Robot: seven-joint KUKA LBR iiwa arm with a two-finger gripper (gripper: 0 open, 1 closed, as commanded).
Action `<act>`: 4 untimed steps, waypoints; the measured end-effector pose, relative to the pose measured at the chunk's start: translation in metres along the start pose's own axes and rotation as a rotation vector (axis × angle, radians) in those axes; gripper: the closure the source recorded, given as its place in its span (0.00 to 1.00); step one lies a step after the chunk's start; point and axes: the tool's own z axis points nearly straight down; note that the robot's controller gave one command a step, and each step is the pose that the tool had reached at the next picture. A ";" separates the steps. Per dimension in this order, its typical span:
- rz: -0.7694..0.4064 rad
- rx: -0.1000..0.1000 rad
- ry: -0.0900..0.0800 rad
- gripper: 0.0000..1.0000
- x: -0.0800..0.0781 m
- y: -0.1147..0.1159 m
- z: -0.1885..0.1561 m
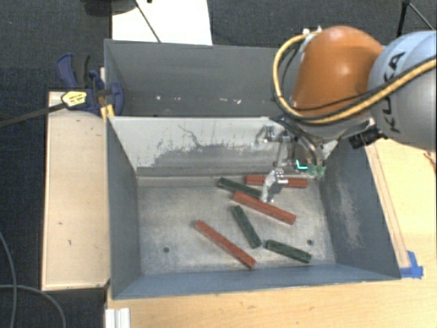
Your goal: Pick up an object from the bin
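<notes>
1. Claw position. From my remote station I read the gripper [270, 193] low inside the bin [123, 203], toward the back right of the floor. I cannot tell whether the claw is wide or narrow, and nothing can be seen held in it.

2. Nearest items. Three bars crowd under the tip:
- the back red bar [295, 182], lying nearly level along the rear wall and partly hidden behind the claw;
- the back green bar [235, 184], just to the view's left;
- the central red bar [273, 211], just in front.

3. Governing relation. I judge the central red bar the likeliest target. Its middle lies almost directly beneath the tip, and its long axis runs from upper left to lower right of the view, so its ends lie to either side of the claw, not under it. A grasp should close across that axis, not along it.

4. Risk. The back green bar almost touches the central red bar's upper-left end, so a descent here may catch both.

5. Other contents. The middle green bar [244, 227], front green bar [288, 252] and front red bar [224, 244] lie apart, nearer the front.
</notes>
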 end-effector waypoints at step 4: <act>0.095 -0.001 -0.002 0.00 0.036 0.008 0.119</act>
